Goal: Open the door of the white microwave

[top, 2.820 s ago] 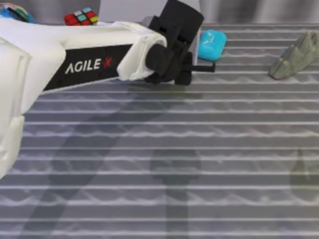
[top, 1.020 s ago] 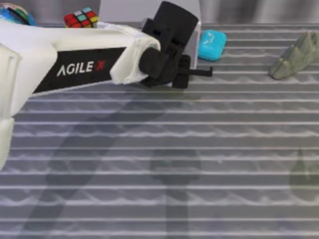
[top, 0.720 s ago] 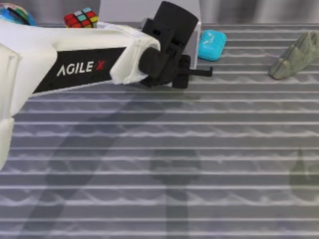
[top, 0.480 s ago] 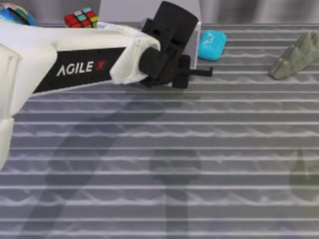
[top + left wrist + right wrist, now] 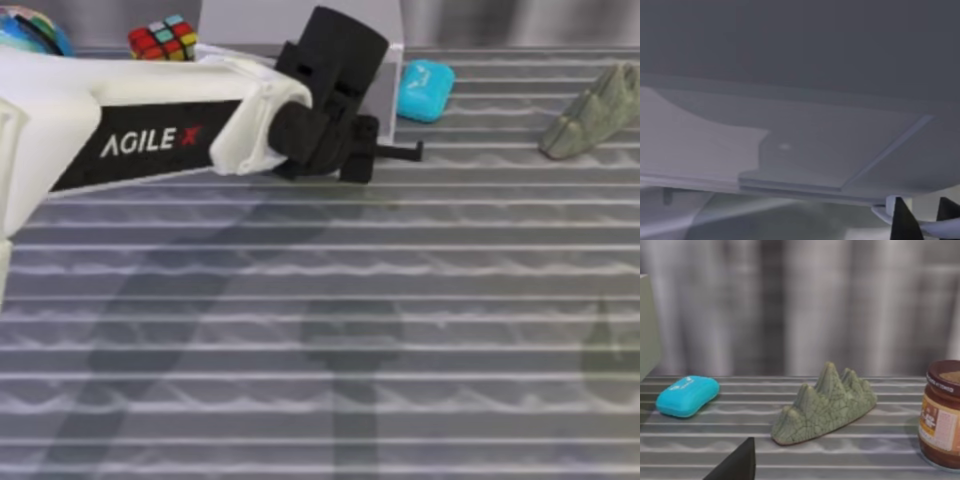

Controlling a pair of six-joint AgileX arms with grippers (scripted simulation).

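The white microwave [image 5: 260,20] stands at the table's far edge in the middle; its side also shows as a pale slab [image 5: 647,325]. My left arm reaches across from the left, and its black gripper [image 5: 400,152] is pressed against the microwave's front. In the left wrist view the door [image 5: 815,150] fills the frame as a flat grey panel seen at a steep angle. The left gripper [image 5: 922,217] is shut on the door's pale handle strip [image 5: 887,209]. My right gripper [image 5: 735,465] is out of the top view, parked and open with nothing in it.
A Rubik's cube [image 5: 162,36] and a colourful object [image 5: 30,25] sit at the far left. A teal soap bar [image 5: 425,88] lies just right of the microwave. A green mountain-shaped ceramic piece [image 5: 590,112] lies at the far right, beside a brown jar [image 5: 942,412].
My left arm has drawn back to the left and slightly toward the table's front, carrying the gripper with it. Nothing else on the table has moved.
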